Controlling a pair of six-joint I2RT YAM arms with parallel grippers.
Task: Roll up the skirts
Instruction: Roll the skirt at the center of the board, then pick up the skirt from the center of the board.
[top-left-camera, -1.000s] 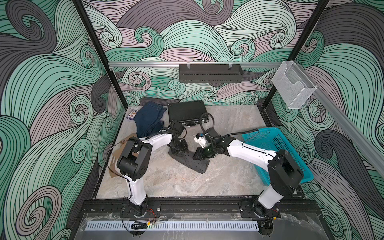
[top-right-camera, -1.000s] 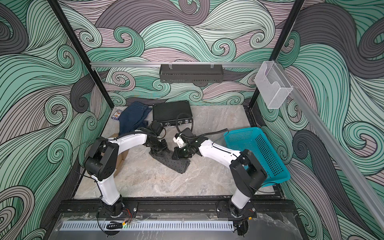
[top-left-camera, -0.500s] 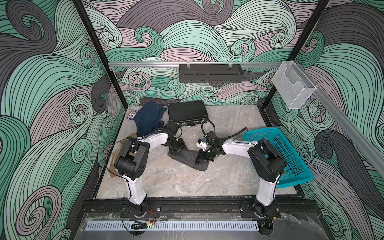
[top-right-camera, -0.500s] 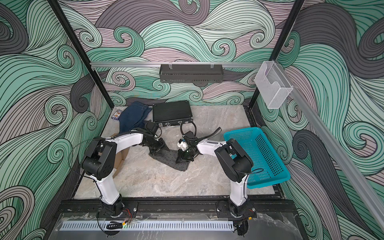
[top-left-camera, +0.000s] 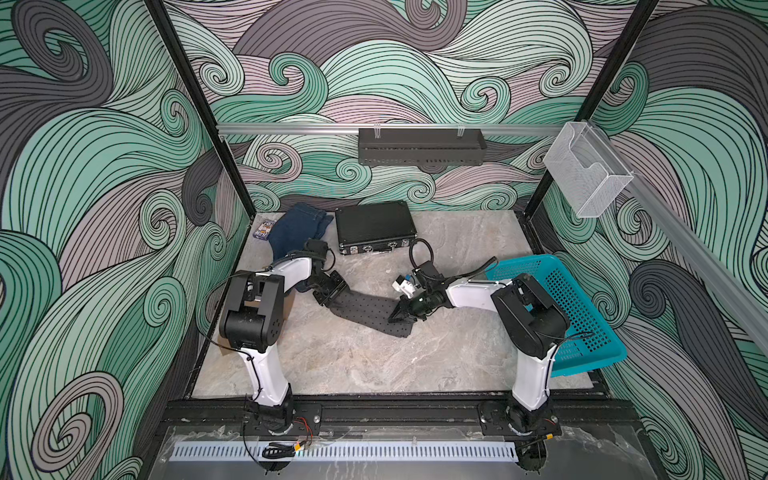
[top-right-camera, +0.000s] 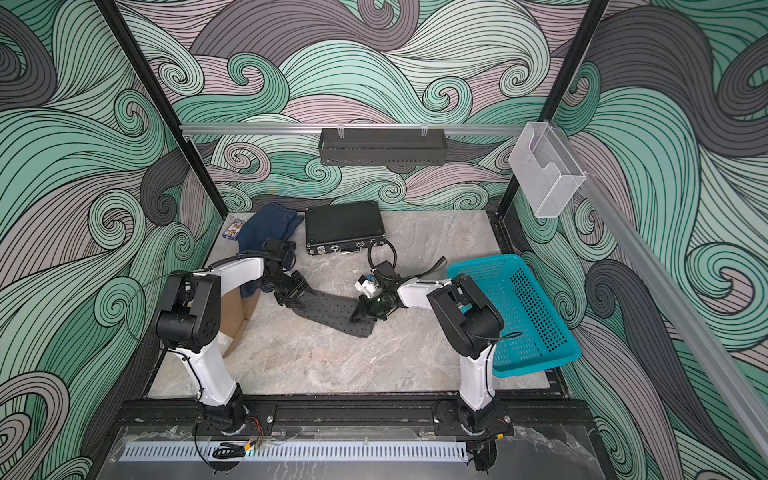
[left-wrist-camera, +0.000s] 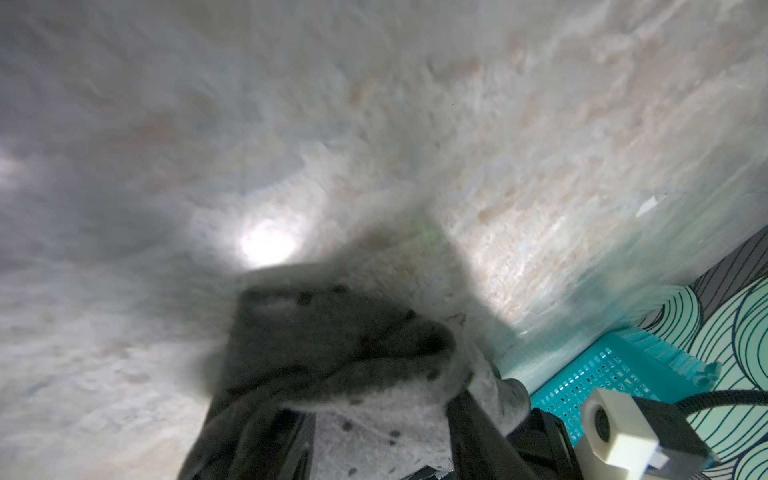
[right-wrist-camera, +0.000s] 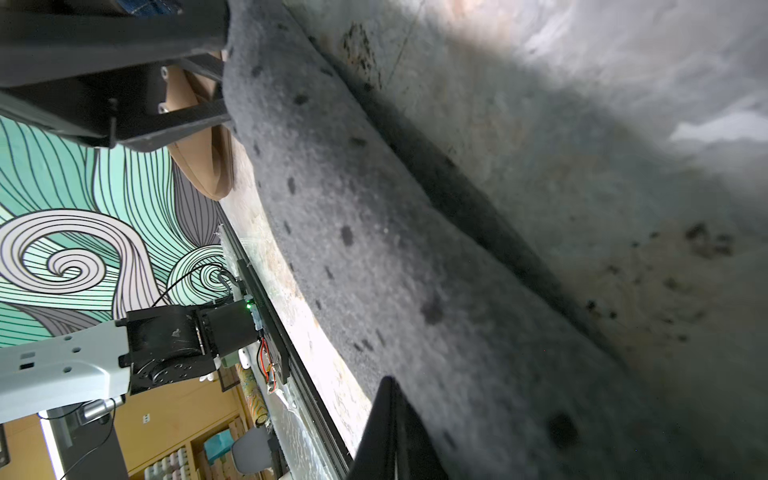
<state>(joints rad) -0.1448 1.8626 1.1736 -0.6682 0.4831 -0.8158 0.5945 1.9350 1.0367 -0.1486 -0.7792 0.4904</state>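
Since a second before, the right gripper (top-left-camera: 398, 316) had closed, its elbow had swung in from the right toward the middle of the frame, and the left gripper (top-left-camera: 328, 296) had widened somewhat. The dark grey dotted skirt (top-left-camera: 365, 309) lay at the centre of both top views as a long narrow band on the marble table (top-left-camera: 353, 361), slanting from centre-left down toward the lower right. It was partly rolled or folded along its length (which of the two I could not tell).

The right jaws were pressed together with their tips at the band's lower-right end. Whether a fold was caught between them did not show. The left jaws stood part-way apart, with the skirt's other end bunched between the fingers (left-wrist-camera: 482, 440) in the blurred left wrist view. Whether they gripped it or were letting go could not be told.

The denim skirt (top-left-camera: 297, 230) sat crumpled at the upper left of the table beside the black hard case (top-left-camera: 374, 226). The tan skirt (top-right-camera: 237, 311) lay under the left arm at the left edge. Both were unrolled.

By its look the dotted cloth was light, thick, felt-like and limp, likely to sag and spring open. It probably wanted holding at both ends of the roll, close to the table.
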